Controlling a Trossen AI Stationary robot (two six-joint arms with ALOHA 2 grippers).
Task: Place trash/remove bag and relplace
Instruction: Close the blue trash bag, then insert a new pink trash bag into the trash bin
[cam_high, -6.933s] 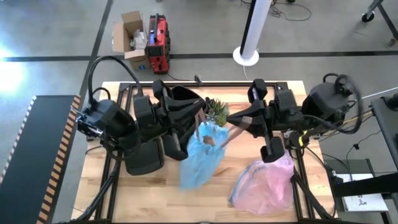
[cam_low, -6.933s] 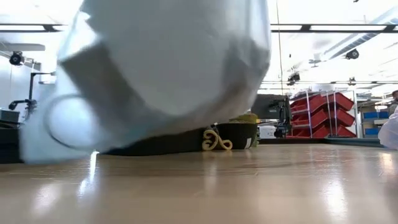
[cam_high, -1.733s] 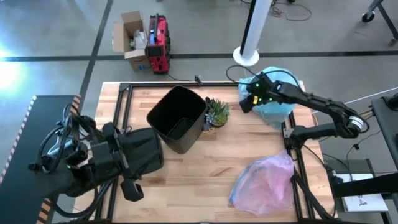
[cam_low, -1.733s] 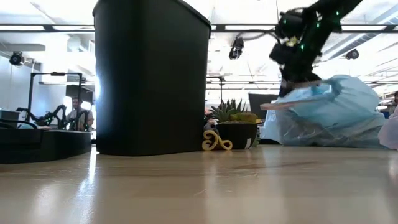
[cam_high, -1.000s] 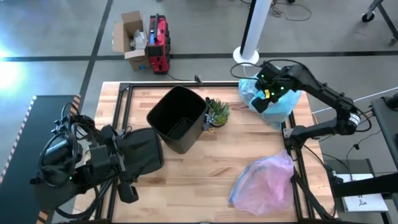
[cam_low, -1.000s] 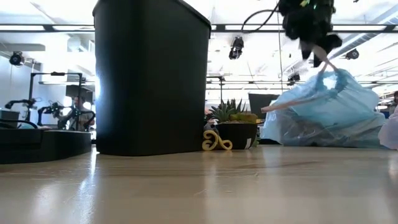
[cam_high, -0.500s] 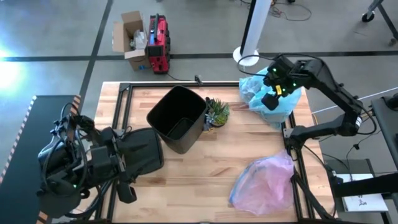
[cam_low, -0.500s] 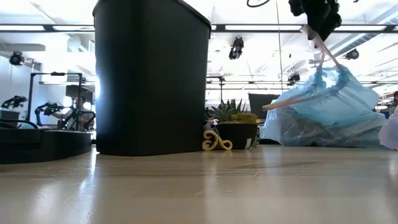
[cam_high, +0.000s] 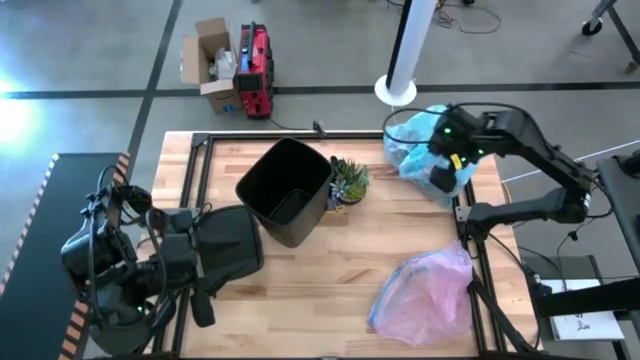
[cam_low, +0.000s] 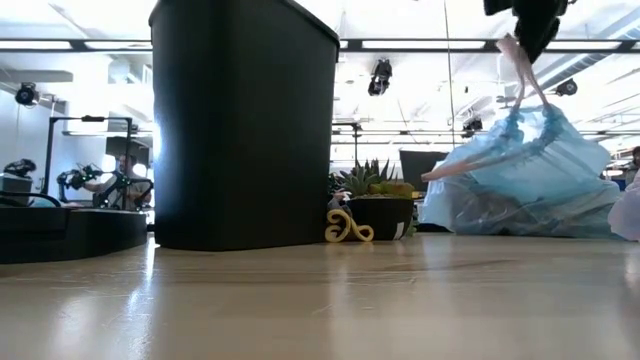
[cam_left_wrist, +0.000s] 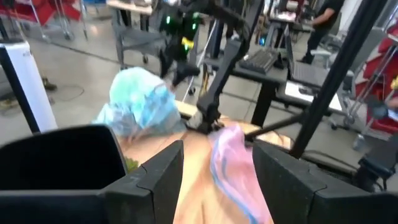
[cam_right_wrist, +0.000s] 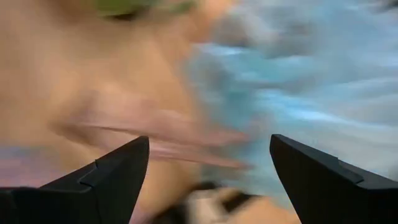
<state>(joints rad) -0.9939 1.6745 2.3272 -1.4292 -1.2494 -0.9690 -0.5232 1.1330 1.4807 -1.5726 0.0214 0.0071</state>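
Right gripper (cam_high: 441, 178) jaws wide over crinkly light-blue plastic bag (cam_high: 425, 150) at bench (cam_high: 340, 270) corner; may slide off.

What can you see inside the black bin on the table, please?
From above, the black bin shows only its dark inner walls and floor, with no liner or litter visible. The wall nearest the camera hides part of the bottom.
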